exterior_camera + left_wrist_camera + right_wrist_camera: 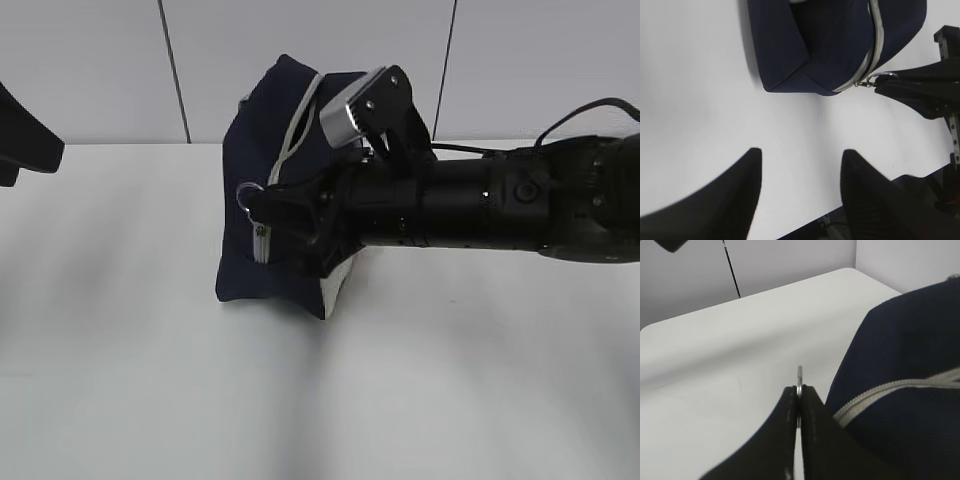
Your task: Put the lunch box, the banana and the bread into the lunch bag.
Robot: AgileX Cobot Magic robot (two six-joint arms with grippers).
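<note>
Right tool (799, 397) pinches the ring pull (800, 376) at the lunch bag (270, 200) edge; left tool (800, 190) hangs unclenched over bare table (150, 380).

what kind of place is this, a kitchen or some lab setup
Most likely a lab or test bench, not a kitchen: a bare white table, plain grey panelled walls behind it, and two black robot arms working on a single lunch bag, with no household furnishings in view.

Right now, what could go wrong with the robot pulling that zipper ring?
The right gripper pinches only the thin ring, so it might slip out. The left gripper hangs open away from the bag, so nothing holds it down and a pull could drag or tip it on the table.
</note>
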